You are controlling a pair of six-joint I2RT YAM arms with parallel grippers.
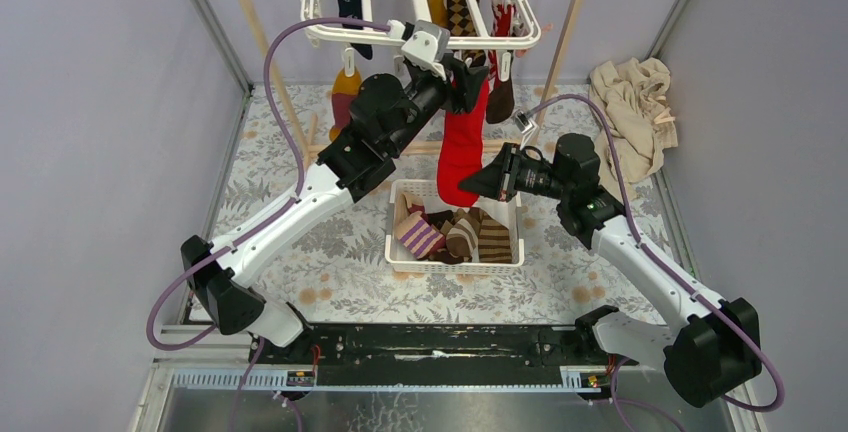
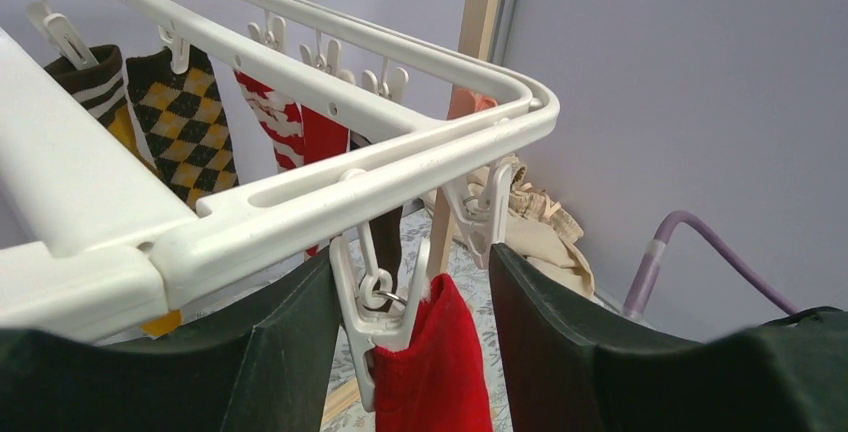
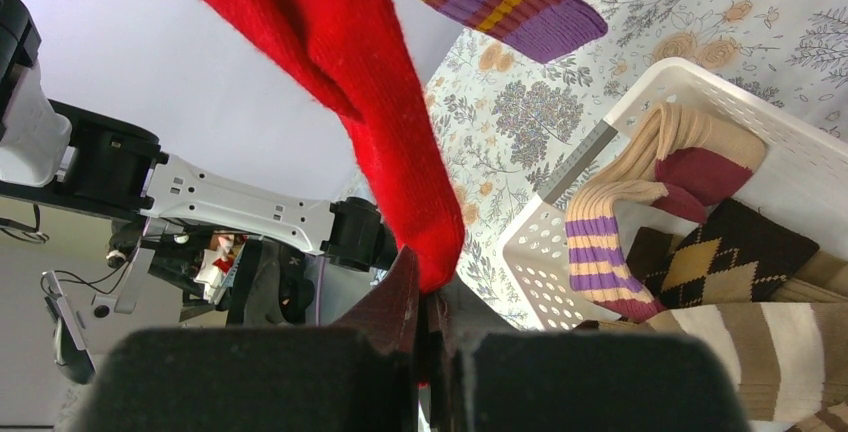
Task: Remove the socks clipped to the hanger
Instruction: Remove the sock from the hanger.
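Hanging lengthwise from a small white clip (image 2: pixel 375 330) on the white plastic rectangular hanger (image 1: pixel 522 36), the long red knitted sock (image 1: pixel 462 152) points toe-down above a white perforated basket (image 1: pixel 392 244). The right gripper (image 3: pixel 425 304) pinches its toe; the left gripper (image 2: pixel 410 257) straddles the clip, jaws apart.

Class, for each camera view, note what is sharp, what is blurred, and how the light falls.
Top external: even light, soft shadows, all sharp, including the red sock. Left wrist: hanger crisp, near jaws dark and soft. Right wrist: jaws blurred close to the lens, basket sharp.
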